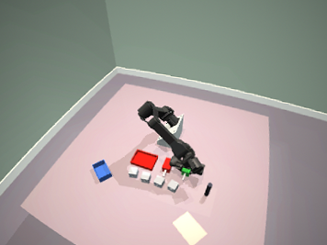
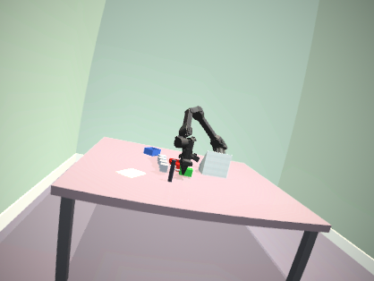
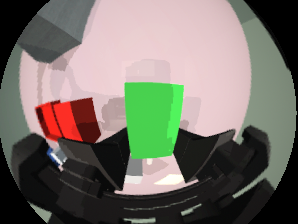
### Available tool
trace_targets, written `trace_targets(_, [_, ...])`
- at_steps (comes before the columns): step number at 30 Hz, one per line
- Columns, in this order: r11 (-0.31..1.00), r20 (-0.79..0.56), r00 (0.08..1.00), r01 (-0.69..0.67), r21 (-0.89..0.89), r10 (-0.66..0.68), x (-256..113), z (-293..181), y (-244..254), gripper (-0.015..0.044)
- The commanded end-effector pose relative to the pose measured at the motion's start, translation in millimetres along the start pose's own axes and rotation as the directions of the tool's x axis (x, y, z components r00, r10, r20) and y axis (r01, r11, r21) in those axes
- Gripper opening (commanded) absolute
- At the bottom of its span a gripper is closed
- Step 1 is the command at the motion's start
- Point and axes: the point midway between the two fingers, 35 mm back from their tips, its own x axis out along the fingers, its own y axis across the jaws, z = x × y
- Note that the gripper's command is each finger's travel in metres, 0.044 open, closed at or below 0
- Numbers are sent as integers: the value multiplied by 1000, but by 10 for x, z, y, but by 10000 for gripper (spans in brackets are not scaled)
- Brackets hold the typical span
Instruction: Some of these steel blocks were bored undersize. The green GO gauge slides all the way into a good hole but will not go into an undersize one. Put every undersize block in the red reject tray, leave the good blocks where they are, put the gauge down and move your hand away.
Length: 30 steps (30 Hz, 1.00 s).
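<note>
Plainly, the gauge [image 1: 186,171] [image 2: 186,172] [image 3: 152,120] has a bright green, blocky handle and a thin pale pin. That handle sits between the tips of the pincer [image 1: 188,169] [image 2: 185,169] [image 3: 152,142], which grips it, just beside the row of steel blocks [image 1: 158,181] [image 2: 163,164].

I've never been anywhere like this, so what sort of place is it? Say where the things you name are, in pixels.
Perhaps a robot test room: a black arm [image 1: 165,134] [image 2: 207,123] stands on a pink table [image 1: 240,149] [image 2: 268,197], near a row of small pale blocks and a red tray [image 1: 144,160].
</note>
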Motion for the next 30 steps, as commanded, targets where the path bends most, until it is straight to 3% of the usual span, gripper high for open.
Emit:
trace_targets(1, [1000,-2,1000,-4,-6,4,52,8,4,0])
trace_targets(5, [1000,-2,1000,-4,-6,4,102,9,6,0])
trace_targets(18, [1000,1,1000,-1,0,1,44,-2,1,341])
trace_targets(22, [1000,-1,1000,1,-5,-1,-565,-4,-12,440])
trace_targets(24, [1000,-1,1000,-1,-6,1,-698,10,-5,440])
trace_targets(27, [1000,-14,1000,3,-12,-3,-617,-2,-29,440])
trace_targets(30, [986,-13,1000,12,164,-10,-637,-86,45,361])
